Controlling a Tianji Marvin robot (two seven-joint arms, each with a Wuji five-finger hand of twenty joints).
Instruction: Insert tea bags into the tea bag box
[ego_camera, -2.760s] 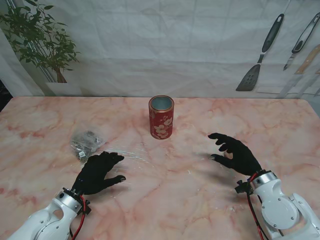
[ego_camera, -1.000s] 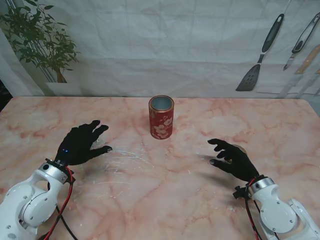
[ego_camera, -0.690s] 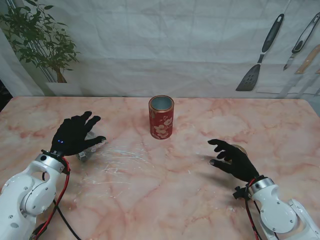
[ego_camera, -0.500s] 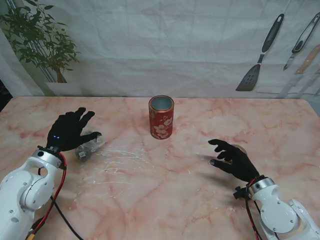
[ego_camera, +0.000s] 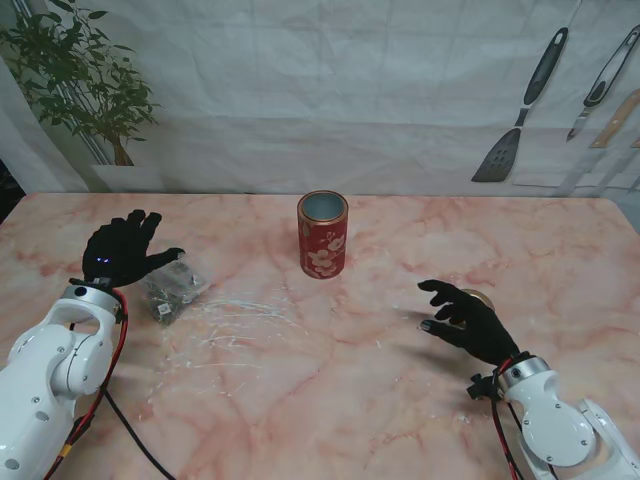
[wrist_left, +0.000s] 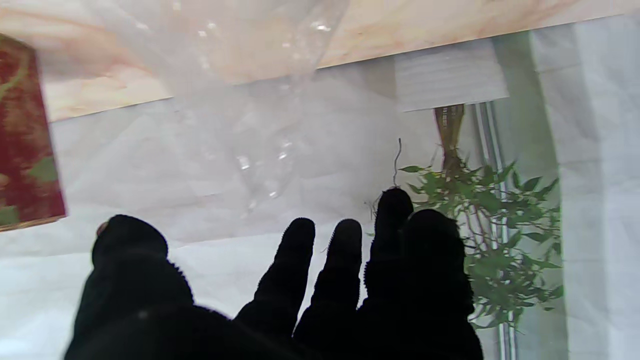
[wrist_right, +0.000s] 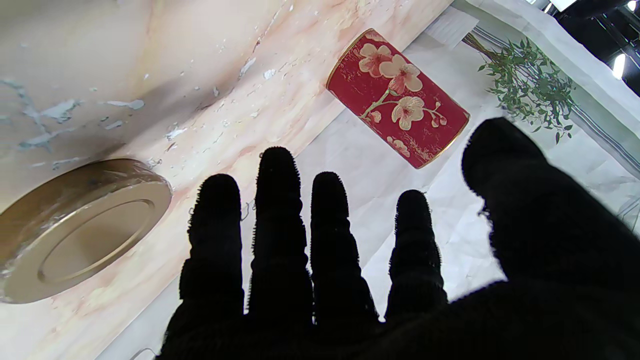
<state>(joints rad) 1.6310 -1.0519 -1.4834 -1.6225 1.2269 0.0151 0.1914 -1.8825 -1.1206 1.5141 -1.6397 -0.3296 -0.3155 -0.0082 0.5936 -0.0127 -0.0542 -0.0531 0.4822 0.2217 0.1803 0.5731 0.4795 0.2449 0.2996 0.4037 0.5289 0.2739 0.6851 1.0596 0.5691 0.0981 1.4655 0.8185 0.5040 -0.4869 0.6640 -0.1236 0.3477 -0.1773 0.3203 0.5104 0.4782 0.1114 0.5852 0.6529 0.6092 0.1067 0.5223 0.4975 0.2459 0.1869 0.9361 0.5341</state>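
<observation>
The tea bag box is a red flowered tin (ego_camera: 322, 233) standing upright with its top open at the table's middle; it also shows in the wrist views (wrist_left: 25, 135) (wrist_right: 400, 97). A clear plastic bag of tea bags (ego_camera: 172, 287) lies crumpled to the tin's left, and its film (wrist_left: 250, 100) shows in the left wrist view. My left hand (ego_camera: 120, 252) hovers just left of the bag, fingers spread and holding nothing, thumb near the bag's far edge. My right hand (ego_camera: 465, 318) is open on the right, fingers (wrist_right: 277, 225) apart.
The tin's gold lid (wrist_right: 80, 230) lies flat on the table, partly hidden behind my right hand (ego_camera: 482, 298). A potted plant (ego_camera: 85, 80) stands at the far left behind the table. Kitchen tools (ego_camera: 520, 110) hang on the back wall at right.
My left hand has moved left and farther from me, off the plastic bag, which now lies uncovered beside it. The right hand has hardly moved.
</observation>
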